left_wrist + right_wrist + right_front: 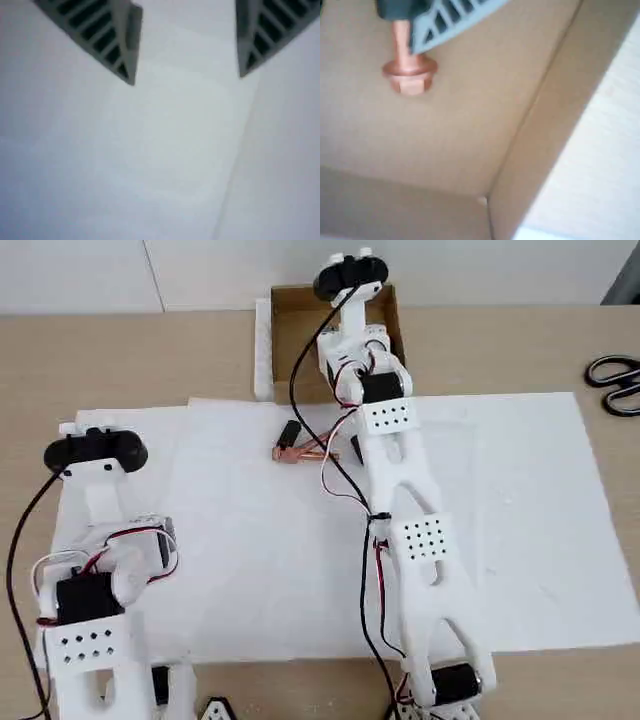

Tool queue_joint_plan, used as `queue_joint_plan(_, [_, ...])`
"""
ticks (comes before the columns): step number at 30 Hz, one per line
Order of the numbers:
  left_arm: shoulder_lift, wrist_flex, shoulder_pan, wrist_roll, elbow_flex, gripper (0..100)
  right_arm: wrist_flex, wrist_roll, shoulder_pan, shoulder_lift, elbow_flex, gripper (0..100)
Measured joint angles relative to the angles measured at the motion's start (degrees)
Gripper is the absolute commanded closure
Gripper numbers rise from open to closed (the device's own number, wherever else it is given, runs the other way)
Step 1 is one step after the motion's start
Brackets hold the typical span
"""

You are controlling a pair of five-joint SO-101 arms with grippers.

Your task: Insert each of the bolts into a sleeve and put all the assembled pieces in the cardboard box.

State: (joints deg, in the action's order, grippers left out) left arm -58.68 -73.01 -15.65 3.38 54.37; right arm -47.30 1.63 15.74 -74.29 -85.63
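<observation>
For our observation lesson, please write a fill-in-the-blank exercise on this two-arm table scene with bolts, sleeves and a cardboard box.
1. The right gripper holds a copper-coloured flanged metal bolt over the inside of the brown cardboard ___.
2. The left gripper, above the thin white sheet, has its jaws ___.
3. In the high view, black-handled ___ lie at the right edge of the wooden table.
Missing words: box; open; scissors.

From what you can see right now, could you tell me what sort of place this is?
Probably a robotics test bench: two small white arms sit at a wooden table covered by a white sheet, with a cardboard box, copper bolt and scissors as props.
</observation>
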Motion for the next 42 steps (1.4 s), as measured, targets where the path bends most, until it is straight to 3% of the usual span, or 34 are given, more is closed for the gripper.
queue_joint_plan(9, [0.0,3.4,0.0,0.1,2.8,88,-25.2,0.0,0.1,10.5,-7.5,88.0])
queue_joint_plan(13, [0.0,8.8,0.0,4.5,7.9,88,-36.7,-0.3,1.2,16.2,-7.6,88.0])
queue_joint_plan(18, [0.0,17.0,-0.2,10.9,12.9,88,-49.8,-8.8,5.4,19.3,-7.6,88.0])
queue_joint_plan(31, [0.0,37.0,-0.2,23.5,24.8,87,-51.0,-12.8,9.7,19.3,-7.6,87.9])
queue_joint_plan(39, [0.0,41.8,-0.2,32.7,26.4,87,-51.0,-12.8,9.8,18.1,-7.7,87.9])
queue_joint_plan(42, [0.0,41.9,-0.2,33.5,26.4,87,-51.0,-16.4,9.8,15.0,-7.8,87.9])
